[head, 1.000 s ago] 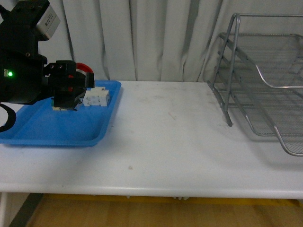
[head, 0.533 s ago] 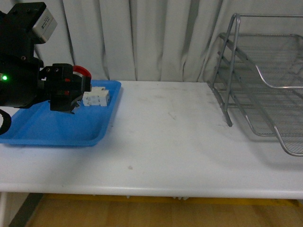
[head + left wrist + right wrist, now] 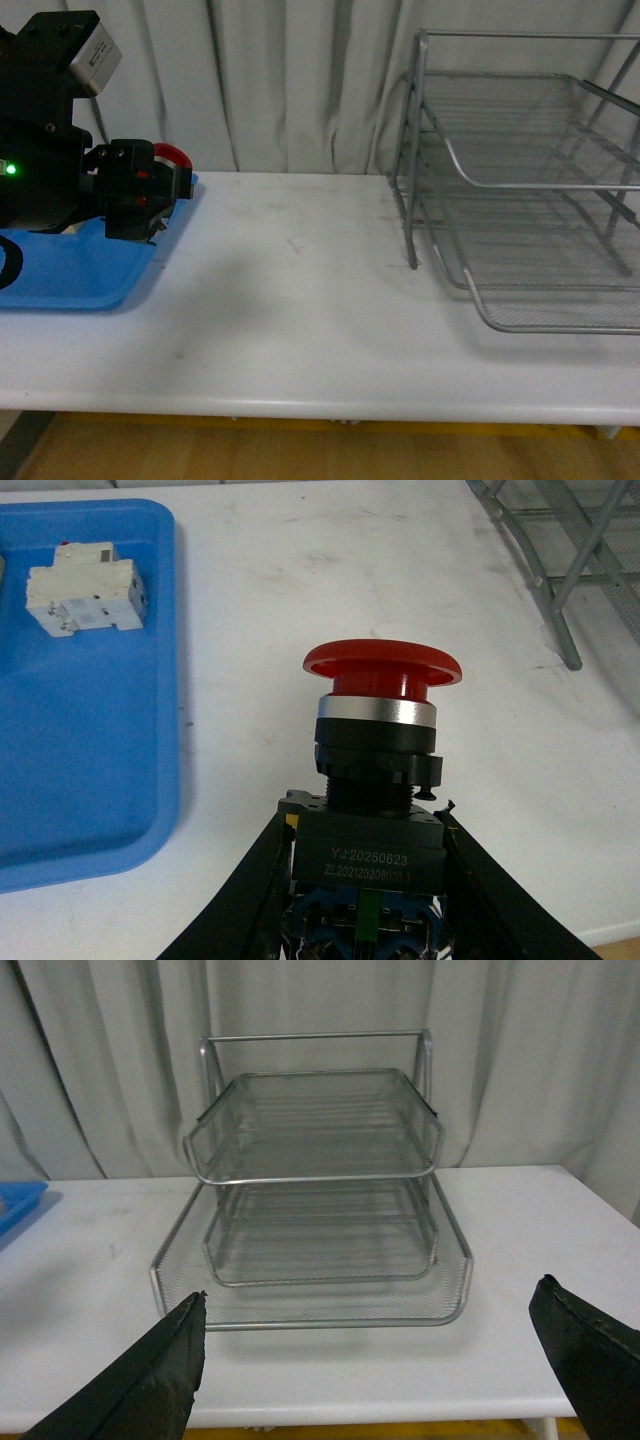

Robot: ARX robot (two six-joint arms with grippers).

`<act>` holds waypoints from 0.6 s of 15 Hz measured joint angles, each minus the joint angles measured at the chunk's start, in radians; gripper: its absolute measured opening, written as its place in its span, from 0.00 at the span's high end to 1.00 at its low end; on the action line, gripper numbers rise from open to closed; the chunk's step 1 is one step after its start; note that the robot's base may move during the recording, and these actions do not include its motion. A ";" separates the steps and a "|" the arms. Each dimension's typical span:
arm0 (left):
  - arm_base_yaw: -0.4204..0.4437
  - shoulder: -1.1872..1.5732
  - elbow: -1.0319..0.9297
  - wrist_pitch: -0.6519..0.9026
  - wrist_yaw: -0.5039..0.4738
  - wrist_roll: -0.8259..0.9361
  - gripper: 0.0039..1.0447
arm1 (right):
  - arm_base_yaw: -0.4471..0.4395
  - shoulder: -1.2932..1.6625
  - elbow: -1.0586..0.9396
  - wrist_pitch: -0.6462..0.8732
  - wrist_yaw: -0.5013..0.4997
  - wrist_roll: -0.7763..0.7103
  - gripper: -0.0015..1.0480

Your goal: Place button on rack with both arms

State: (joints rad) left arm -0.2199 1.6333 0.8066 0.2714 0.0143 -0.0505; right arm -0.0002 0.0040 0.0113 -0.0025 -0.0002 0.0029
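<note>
My left gripper (image 3: 140, 195) hangs just right of the blue tray, shut on the button (image 3: 176, 154). In the left wrist view the black fingers (image 3: 262, 865) clamp the button's dark body, and its red mushroom cap (image 3: 382, 669) points away from the wrist; the gripper (image 3: 365, 870) is above the white tabletop. The silver wire-mesh rack (image 3: 520, 180) stands on the table's right side, far from the button. My right gripper (image 3: 370, 1295) is open with nothing in it and faces the rack (image 3: 320, 1175) from the front. The front view does not include the right arm.
A flat blue tray (image 3: 70, 270) lies at the left with a white block (image 3: 85, 600) in it. A corner of the rack's frame (image 3: 560, 590) is visible beyond the button. Grey curtains hang behind the table. The white tabletop (image 3: 300, 300) stretches between tray and rack.
In the front view the tray and the rack have slid left. The left gripper stays shut on the button. The white block is now hidden behind the left arm.
</note>
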 joint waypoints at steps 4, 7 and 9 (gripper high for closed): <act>-0.006 0.000 0.001 0.001 -0.010 0.006 0.66 | 0.000 0.000 0.000 -0.004 0.001 0.000 0.06; -0.005 0.001 0.002 0.003 -0.007 0.006 0.66 | 0.000 0.000 0.000 -0.004 0.001 0.000 0.06; -0.010 0.001 0.002 -0.002 -0.002 0.006 0.66 | 0.000 0.000 0.000 -0.005 0.002 0.000 0.06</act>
State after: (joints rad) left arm -0.2295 1.6344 0.8085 0.2699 0.0124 -0.0444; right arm -0.0002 0.0036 0.0113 -0.0078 0.0021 0.0029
